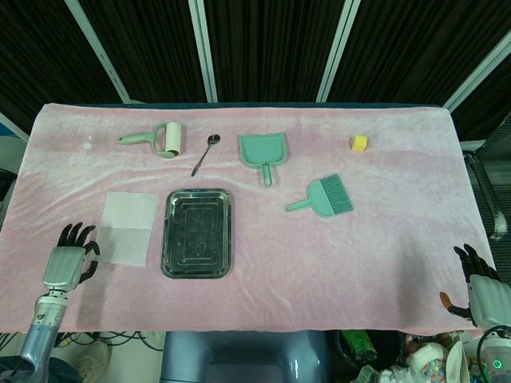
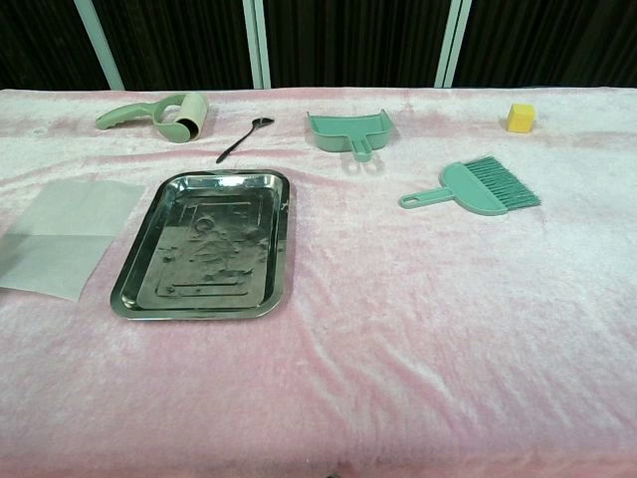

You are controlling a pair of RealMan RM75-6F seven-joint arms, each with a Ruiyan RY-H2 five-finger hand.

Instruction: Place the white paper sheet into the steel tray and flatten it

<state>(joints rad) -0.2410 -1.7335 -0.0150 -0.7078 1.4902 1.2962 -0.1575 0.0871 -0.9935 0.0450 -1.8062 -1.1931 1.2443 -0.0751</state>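
- Left hand (image 1: 70, 259): empty, fingers spread, at the desk's near left edge, just beside the sheet's near corner.
- White paper sheet (image 1: 128, 227): flat on the pink cloth, just left of the tray, not in it. Judged light, limp, easily creased; hard to pinch flat, so lifting an edge or corner is advised.
- Steel tray (image 1: 169, 233): empty, glossy, likely slippery.
- Right hand (image 1: 479, 289): at the near right edge, holding nothing, fingers apart, well apart from the sheet.
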